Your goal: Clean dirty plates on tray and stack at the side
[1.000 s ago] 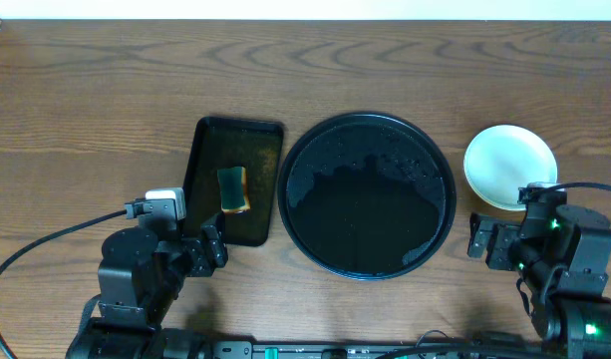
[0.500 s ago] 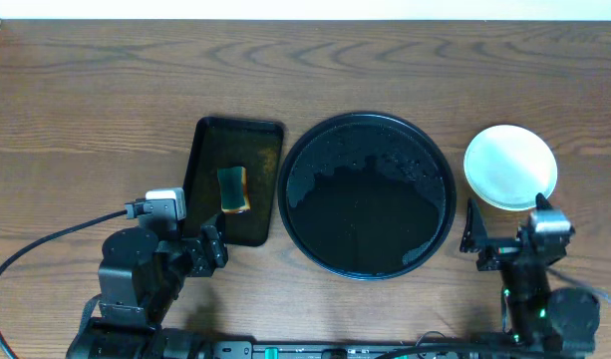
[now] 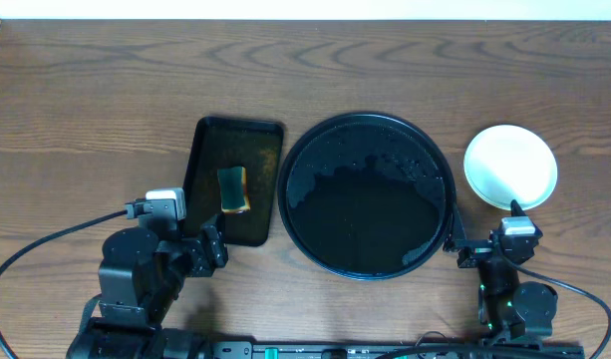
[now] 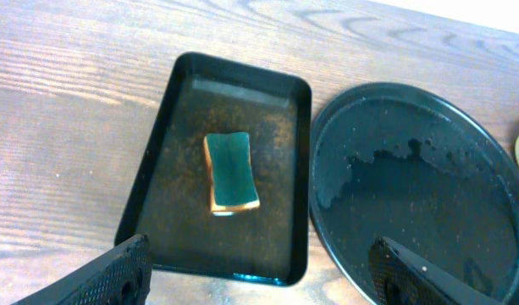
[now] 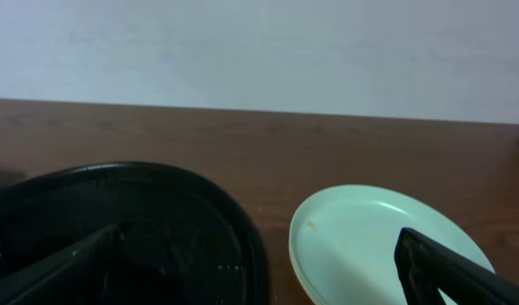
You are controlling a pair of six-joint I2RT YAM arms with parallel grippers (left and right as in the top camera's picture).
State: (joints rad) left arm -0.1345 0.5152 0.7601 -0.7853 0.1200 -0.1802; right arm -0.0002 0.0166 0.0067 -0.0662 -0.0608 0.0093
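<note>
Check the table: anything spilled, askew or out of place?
Two small things. The round tray holds what looks like a patchy film of water. The top plate beside it shows a tiny brownish speck near its rim. Otherwise tidy.

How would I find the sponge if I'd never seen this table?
Find the big round black tray in the middle of the wooden table. Just left of it lies a smaller rectangular black tray, and the sponge sits inside it. It is the only green-topped, yellow-edged thing there.
</note>
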